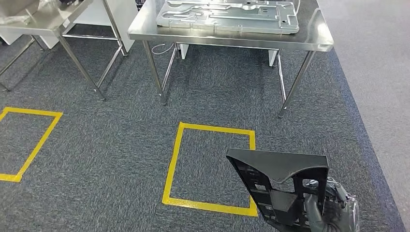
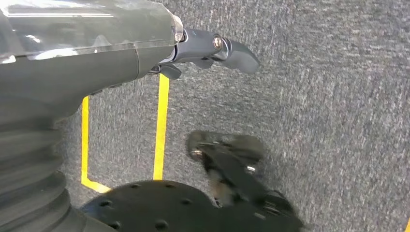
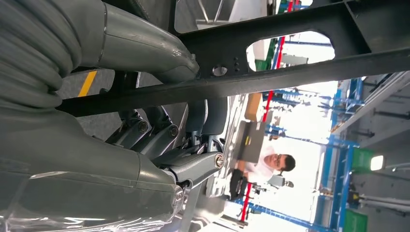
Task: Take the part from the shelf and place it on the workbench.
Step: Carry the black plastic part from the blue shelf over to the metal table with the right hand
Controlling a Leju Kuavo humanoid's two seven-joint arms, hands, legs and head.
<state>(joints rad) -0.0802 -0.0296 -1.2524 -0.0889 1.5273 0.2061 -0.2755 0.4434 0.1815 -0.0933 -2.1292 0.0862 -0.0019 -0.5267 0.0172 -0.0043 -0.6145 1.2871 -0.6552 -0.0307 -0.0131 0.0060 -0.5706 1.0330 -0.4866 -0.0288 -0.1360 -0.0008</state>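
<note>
Black plastic, ribbed and cut with openings: that is the one part (image 1: 278, 181) in play, sitting at about five o'clock in the head view, low and right, over the carpet and just beside the near yellow square. One part, one hand on it. The right hand (image 1: 333, 210) comes up from the bottom edge at five o'clock, grey thumb wrapped round the part's lower frame, fingers closed around it from behind; the part stands tilted, its broad flat end uppermost. From the right wrist view the same grip shows close up: the thumb pressed over a black bar of the part (image 3: 270, 79), the darker fingers (image 3: 154, 135) curled beneath it.

Two steel tables up ahead. The workbench (image 1: 309, 41) stands at twelve o'clock, and on it lies one pale grey metal panel (image 1: 227, 17). A second steel table (image 1: 53, 21) sits at ten o'clock. The part is well apart from the workbench, with open carpet between.

Two yellow tape squares on the floor: one (image 1: 212, 166) at six o'clock, one (image 1: 29, 142) at nine o'clock.

The left hand (image 2: 212, 50) hangs down over the carpet in the left wrist view, a finger stretched out, nothing in it; how its other fingers lie cannot be told.

One person (image 3: 273, 164) in a light top shows far off in the right wrist view.
</note>
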